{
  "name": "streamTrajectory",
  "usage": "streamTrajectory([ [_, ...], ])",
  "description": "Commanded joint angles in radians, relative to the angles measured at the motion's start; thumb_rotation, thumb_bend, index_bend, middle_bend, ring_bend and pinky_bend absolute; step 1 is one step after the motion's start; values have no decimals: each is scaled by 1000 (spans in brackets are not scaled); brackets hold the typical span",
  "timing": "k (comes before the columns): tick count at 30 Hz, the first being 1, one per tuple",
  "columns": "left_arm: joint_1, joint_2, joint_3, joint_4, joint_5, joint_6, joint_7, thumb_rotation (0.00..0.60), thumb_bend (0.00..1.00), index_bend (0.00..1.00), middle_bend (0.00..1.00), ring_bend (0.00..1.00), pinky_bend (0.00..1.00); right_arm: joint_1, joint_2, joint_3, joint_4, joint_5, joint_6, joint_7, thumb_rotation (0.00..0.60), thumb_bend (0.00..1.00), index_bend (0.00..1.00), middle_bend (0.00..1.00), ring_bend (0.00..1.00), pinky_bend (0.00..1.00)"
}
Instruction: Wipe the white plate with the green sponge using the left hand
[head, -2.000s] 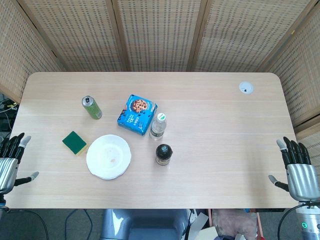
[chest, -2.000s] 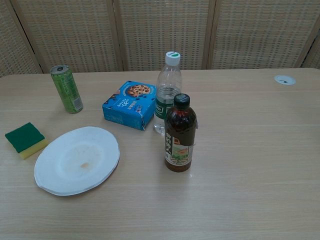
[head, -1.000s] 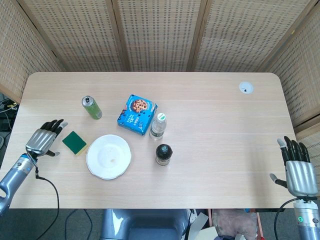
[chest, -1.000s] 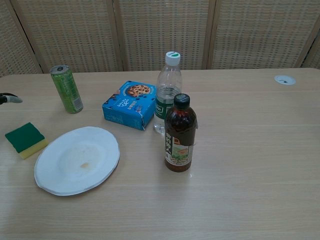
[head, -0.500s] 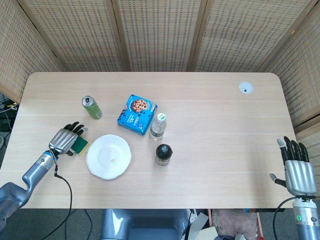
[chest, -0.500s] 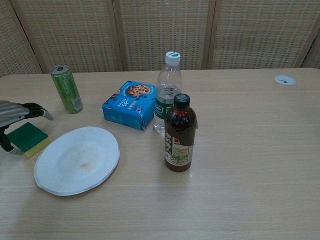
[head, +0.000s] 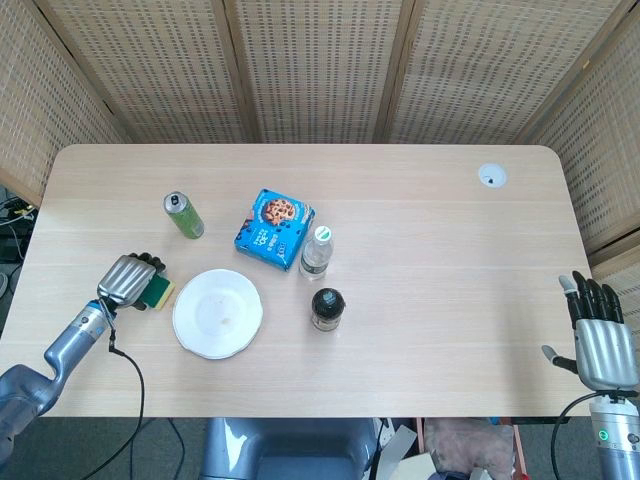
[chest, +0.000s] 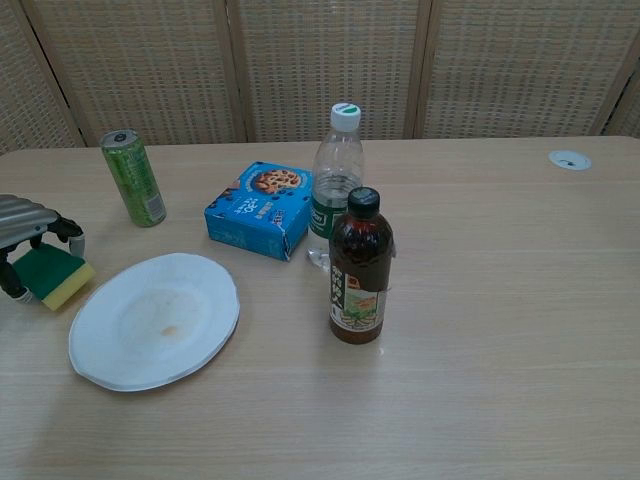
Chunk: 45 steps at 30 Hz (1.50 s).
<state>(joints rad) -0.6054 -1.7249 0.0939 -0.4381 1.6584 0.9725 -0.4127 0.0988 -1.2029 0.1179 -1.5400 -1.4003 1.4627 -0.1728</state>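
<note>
The green sponge (head: 157, 290) with a yellow underside (chest: 50, 275) lies on the table just left of the white plate (head: 217, 313). The plate (chest: 155, 320) carries a small orange stain near its middle. My left hand (head: 128, 279) sits on top of the sponge, its fingers (chest: 68, 229) curled down over the far edge and the thumb at the near left side, gripping it. My right hand (head: 600, 340) hangs past the table's right front corner, fingers spread, holding nothing.
A green can (chest: 133, 177) stands behind the sponge. A blue cookie box (chest: 259, 209), a clear water bottle (chest: 336, 185) and a dark tea bottle (chest: 360, 270) stand right of the plate. A white grommet (head: 491, 176) sits at the far right.
My left hand came in from the table's left edge, moved right onto the sponge and curled its fingers around it. The right hand stayed put.
</note>
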Motion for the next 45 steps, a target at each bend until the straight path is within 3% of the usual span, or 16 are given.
streamTrajectory([
  [1, 6, 35, -7, -41, 0, 69, -15, 600, 11, 456, 369, 289, 398, 0, 2, -1, -2, -1, 1, 1, 600, 0, 0, 0, 0, 0],
  [4, 0, 105, -7, -155, 41, 219, 12, 600, 22, 456, 370, 289, 398, -1, 4, -2, -5, -4, 2, 4, 600, 0, 0, 0, 0, 0],
  [7, -15, 185, 6, -327, 82, 281, 89, 600, 29, 459, 369, 289, 398, -1, 6, -4, -7, -5, 1, 5, 600, 0, 0, 0, 0, 0],
  [10, -45, 242, 16, -511, 108, 260, 185, 600, 31, 462, 369, 289, 401, 0, 5, -6, -6, -8, 0, 3, 600, 0, 0, 0, 0, 0],
  [16, -105, 239, 6, -702, 91, 113, 358, 600, 38, 475, 370, 289, 402, -1, 5, -9, -7, -13, 4, 2, 600, 0, 0, 0, 0, 0],
  [28, -132, 165, -8, -716, 21, -28, 485, 600, 54, 475, 370, 289, 403, -6, 19, 0, -7, -3, 9, 32, 600, 0, 0, 0, 0, 0],
  [45, -136, 60, -8, -521, -36, -104, 486, 600, 60, 475, 372, 290, 404, -5, 26, 6, -6, 11, 2, 47, 600, 0, 0, 0, 0, 0],
])
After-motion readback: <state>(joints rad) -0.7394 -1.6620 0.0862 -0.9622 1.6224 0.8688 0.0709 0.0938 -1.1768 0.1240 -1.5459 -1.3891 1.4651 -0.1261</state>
